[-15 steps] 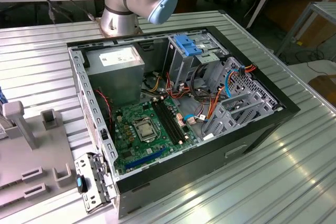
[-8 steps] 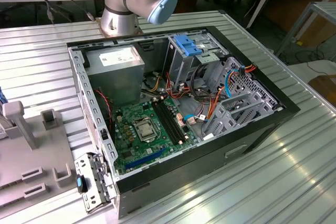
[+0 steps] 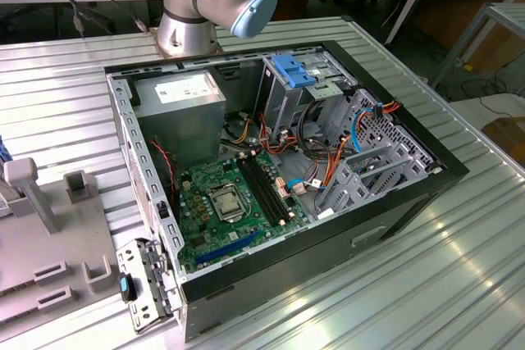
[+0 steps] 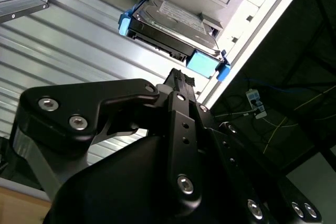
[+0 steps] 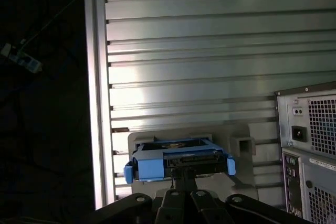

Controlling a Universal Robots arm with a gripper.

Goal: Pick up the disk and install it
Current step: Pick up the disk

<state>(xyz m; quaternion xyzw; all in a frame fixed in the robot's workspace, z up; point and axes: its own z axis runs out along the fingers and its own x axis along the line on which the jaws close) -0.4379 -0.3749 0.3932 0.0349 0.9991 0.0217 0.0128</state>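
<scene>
The disk (image 5: 178,156) is a dark-grey drive in a bright blue carrier frame, resting in a pale grey holder (image 5: 233,141) on the ribbed metal table. Its connector edge faces my gripper (image 5: 184,178), which hovers well above it. In the second wrist view the disk (image 4: 173,24) lies just beyond the tip of the black gripper (image 4: 181,77). The two do not touch. The open computer case (image 3: 279,170) shows in the exterior view, with a metal drive cage topped by a light-blue latch piece (image 3: 294,70).
The case's rear panel (image 5: 310,150) stands beside the holder. The table's edge rail (image 5: 96,103) runs close to the disk, with dark floor and cables beyond. A grey fixture block (image 3: 49,235) sits at the exterior view's left. The arm's base (image 3: 189,30) stands behind the case.
</scene>
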